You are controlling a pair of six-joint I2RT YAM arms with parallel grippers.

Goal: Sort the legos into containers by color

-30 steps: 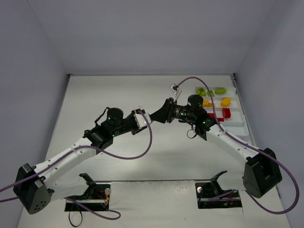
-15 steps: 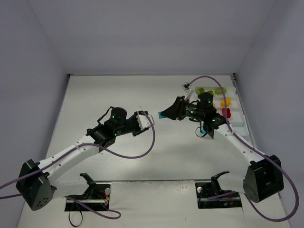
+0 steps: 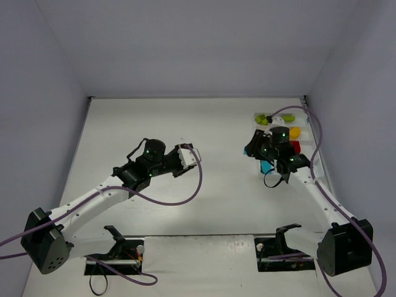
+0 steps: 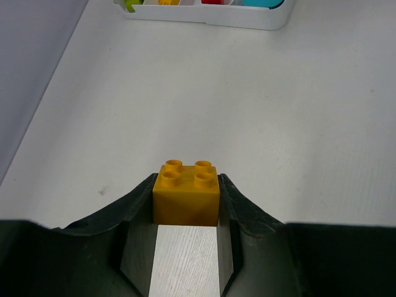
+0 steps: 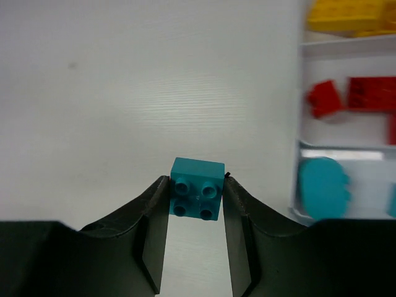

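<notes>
**Each end effector is holding one brick**

Your left end effector (image 4: 187, 185) is clamped on an orange brick (image 4: 185, 197). One finger presses on each side of it, and its four bumps point up. This brick is well away from the tray (image 4: 247, 21), which sits far off across the bare worktop (image 4: 278, 124).

Your right end effector (image 5: 196, 184) is squeezing a cyan brick (image 5: 197, 197) between its two fingers. You can see its four bumps. This brick is just outside the tray's wall, not in the tray. It is closest to the slot that holds a round cyan piece (image 5: 323, 187). The next slot along holds red bricks (image 5: 362, 93), and the one after that holds yellow bricks (image 5: 346, 15).
</notes>
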